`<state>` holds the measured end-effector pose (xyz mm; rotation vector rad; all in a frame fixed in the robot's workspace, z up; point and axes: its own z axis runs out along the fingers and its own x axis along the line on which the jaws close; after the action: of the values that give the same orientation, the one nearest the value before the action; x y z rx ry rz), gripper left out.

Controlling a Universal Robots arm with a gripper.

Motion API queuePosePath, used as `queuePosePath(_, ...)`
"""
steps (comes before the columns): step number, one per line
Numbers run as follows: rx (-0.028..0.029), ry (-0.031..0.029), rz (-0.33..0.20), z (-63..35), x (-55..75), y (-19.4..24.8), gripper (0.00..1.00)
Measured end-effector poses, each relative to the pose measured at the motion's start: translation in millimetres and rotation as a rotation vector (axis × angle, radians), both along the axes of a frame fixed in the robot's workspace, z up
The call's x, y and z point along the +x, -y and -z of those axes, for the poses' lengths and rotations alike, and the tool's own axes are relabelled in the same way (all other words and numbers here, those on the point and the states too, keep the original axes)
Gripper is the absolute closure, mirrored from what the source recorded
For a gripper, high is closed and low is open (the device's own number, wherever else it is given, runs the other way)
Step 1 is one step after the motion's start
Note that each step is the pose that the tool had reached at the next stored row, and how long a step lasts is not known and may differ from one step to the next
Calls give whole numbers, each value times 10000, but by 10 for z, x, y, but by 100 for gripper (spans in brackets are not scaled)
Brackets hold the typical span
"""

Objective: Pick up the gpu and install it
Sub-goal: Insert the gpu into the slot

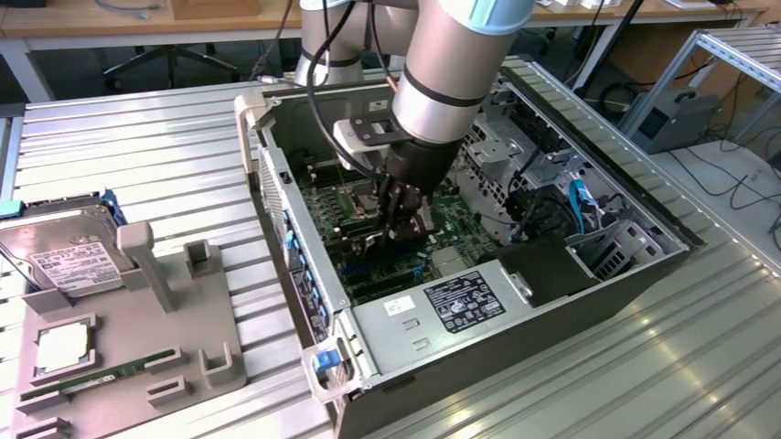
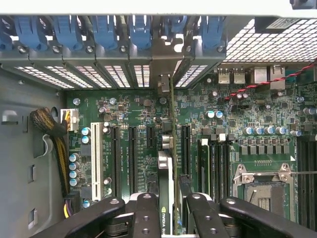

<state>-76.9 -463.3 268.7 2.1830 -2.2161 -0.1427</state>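
The gpu (image 2: 167,173) stands edge-on between my fingers, a thin green board with a silver cooler face. Its metal end bracket reaches the rear slot opening of the case. It is upright over the motherboard (image 2: 143,109), in line with a long black expansion slot (image 2: 184,148). Whether its edge sits in the slot I cannot tell. My gripper (image 2: 171,210) is shut on the gpu, a black finger (image 2: 146,213) on one side and one on the other. In the exterior view my gripper (image 1: 397,229) is deep inside the open computer case (image 1: 488,274), low over the board.
Blue slot clips (image 2: 104,29) line the case's rear wall. An empty processor socket (image 2: 262,183) and a yellow cable bundle (image 2: 59,148) flank the slots. At the exterior view's left a grey fixture (image 1: 123,347) carries a hard drive (image 1: 61,251) and a memory stick (image 1: 91,377).
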Motion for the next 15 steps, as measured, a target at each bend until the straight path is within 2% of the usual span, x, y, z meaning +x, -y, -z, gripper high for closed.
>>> queuePosePath(10, 0, 0, 0, 3, -4, 0, 74)
queuePosePath(11, 18, 8, 1, 10, -3, -2, 74)
queuePosePath(12, 10, 4, 1, 8, -4, -1, 73)
queuePosePath(14, 1, 0, 0, 3, -4, 0, 60)
queuePosePath(15, 1, 1, 0, 3, -4, 0, 60)
